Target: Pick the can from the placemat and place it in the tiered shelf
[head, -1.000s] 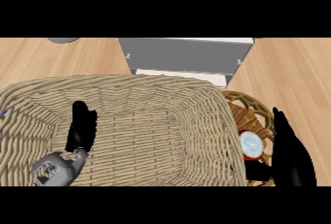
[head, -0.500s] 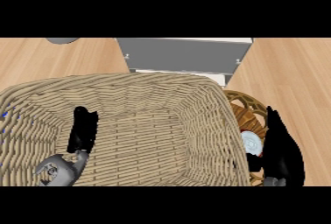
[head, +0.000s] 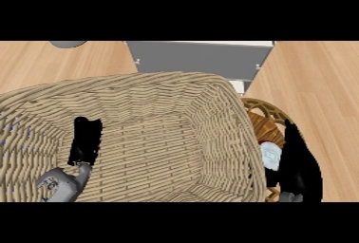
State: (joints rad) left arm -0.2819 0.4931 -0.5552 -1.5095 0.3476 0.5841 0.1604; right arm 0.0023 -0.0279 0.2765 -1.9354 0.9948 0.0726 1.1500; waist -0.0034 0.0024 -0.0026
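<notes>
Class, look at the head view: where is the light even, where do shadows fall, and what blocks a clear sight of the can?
Head view: the wooden counter is lit evenly, without glare; the wicker basket shades darker along its right inner wall; the can's pale top mostly shows, only its edges and lower part hidden behind the right hand and the basket's rim; the left hand appears flat black.

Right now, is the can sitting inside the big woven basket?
No, the can is outside the woven basket, just past its right wall, beside the robot's right hand on the brown placemat.
</notes>
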